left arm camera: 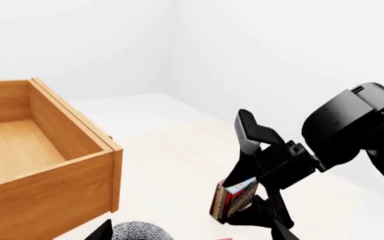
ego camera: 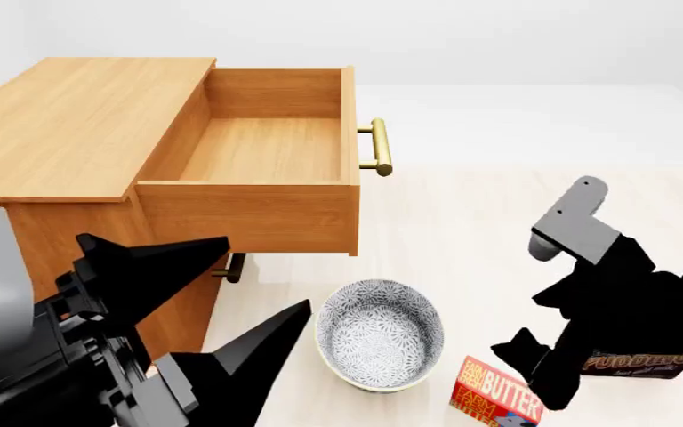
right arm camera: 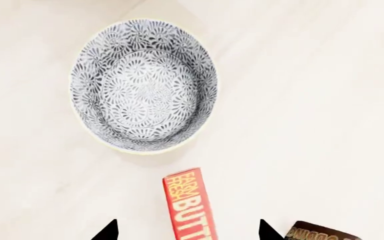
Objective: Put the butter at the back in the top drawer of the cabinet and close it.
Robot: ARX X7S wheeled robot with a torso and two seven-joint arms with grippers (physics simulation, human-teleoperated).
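The butter [ego camera: 496, 400] is a small red box that stands on its edge on the floor, right of the bowl. It also shows in the right wrist view [right arm camera: 190, 205]. My right gripper [right arm camera: 186, 231] is open, with its fingertips on either side of the butter and not touching it; in the head view the right gripper [ego camera: 534, 369] hangs just above it. The cabinet [ego camera: 75, 124] stands at the left with its top drawer [ego camera: 259, 147] pulled open and empty, also seen in the left wrist view [left arm camera: 38, 155]. My left gripper [ego camera: 267, 272] is open and empty beside the cabinet front.
A patterned grey bowl [ego camera: 380, 334] sits on the floor below the open drawer and close to the butter [right arm camera: 143, 85]. The brown chocolate pudding box [ego camera: 638, 363] lies right of the butter, partly hidden behind my right arm. The drawer's brass handle [ego camera: 373, 147] sticks out to the right.
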